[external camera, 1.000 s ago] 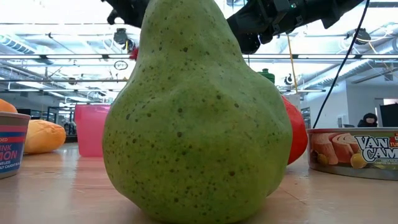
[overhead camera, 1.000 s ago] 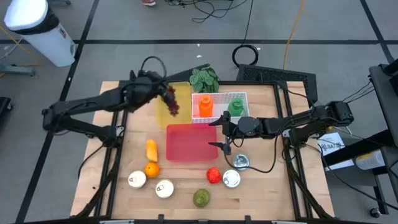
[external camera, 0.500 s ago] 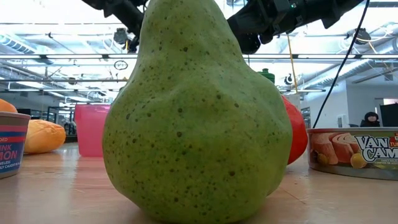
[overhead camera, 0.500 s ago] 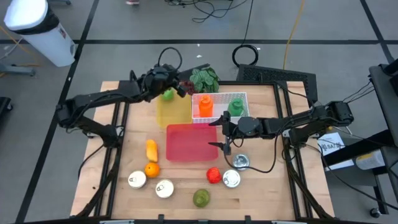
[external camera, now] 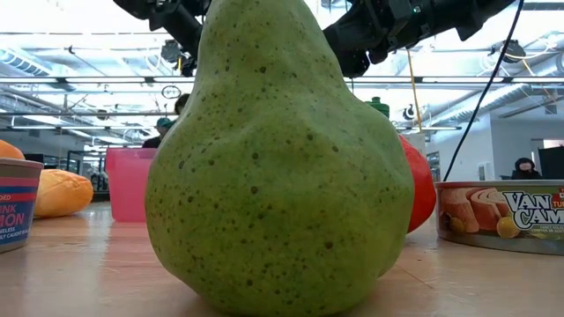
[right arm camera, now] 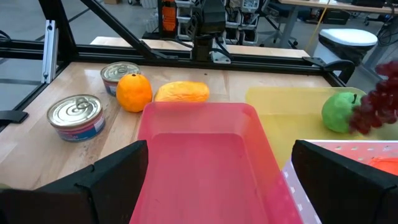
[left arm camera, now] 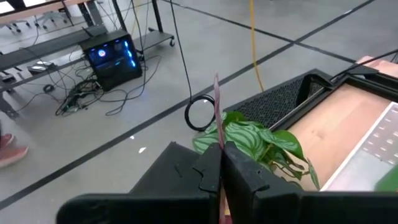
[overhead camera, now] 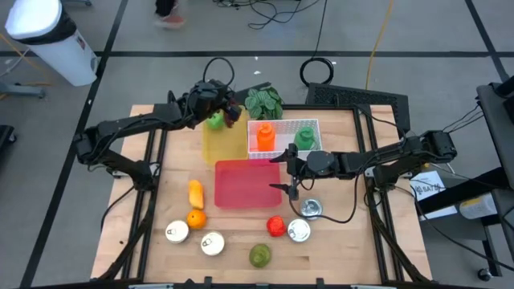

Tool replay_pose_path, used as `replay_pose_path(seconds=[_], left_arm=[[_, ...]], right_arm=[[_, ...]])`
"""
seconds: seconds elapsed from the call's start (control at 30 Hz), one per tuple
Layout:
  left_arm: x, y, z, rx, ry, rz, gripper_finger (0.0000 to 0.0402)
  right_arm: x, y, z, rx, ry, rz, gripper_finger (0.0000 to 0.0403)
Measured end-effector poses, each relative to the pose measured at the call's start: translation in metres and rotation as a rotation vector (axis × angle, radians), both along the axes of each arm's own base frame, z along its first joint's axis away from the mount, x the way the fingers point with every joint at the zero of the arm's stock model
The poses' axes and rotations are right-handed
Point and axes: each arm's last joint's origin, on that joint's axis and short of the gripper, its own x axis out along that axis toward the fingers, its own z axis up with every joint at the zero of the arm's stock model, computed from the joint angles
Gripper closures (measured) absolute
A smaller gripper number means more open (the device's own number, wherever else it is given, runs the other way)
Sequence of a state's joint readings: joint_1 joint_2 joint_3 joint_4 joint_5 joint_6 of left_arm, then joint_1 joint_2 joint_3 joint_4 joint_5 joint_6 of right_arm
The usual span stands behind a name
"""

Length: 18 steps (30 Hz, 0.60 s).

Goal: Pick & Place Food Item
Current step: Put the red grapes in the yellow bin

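Purple grapes (right arm camera: 378,98) now beside apple (right arm camera: 339,112)

My left gripper (overhead camera: 233,112) pinches a dark red grape bunch (right arm camera: 380,102) by its stem, dangling over the far end of the yellow tray (overhead camera: 217,144), just beside a green apple (overhead camera: 215,122).

My two arms are matte black, slim jointed tubes. The left black two-finger gripper (overhead camera: 230,112) ends in blocky, angular dark fingers (left arm camera: 245,174). The right black two-finger gripper (overhead camera: 287,173) carries broad, flat black fingers (right arm camera: 115,169), and a thin black cable (overhead camera: 347,210) loops beneath that forearm.
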State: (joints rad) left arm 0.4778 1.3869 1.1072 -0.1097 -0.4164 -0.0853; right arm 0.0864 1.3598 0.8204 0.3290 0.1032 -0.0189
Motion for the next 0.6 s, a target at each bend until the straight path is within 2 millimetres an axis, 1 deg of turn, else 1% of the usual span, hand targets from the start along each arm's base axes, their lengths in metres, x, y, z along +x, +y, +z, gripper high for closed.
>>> replay_pose_path(seconds=[0.13,0.3,0.4,0.6], left_arm=[[0.000,0.000,0.000,0.000,0.002,-0.001,0.0396],[0.000,0.000,-0.002,0.000,0.003,0.000,0.0389],[-0.002,0.001,-0.008,-0.009,0.022,0.007,0.0396],[-0.006,0.005,-0.023,-0.020,0.005,0.037,0.0394]], right_arm=[[0.000,0.000,0.000,0.000,0.000,0.000,0.0026],[0.000,0.000,0.000,0.000,0.000,0.000,0.0026],[0.000,0.000,0.000,0.000,0.000,0.000,0.0026],[0.000,0.000,0.000,0.000,-0.001,0.000,0.0026]])
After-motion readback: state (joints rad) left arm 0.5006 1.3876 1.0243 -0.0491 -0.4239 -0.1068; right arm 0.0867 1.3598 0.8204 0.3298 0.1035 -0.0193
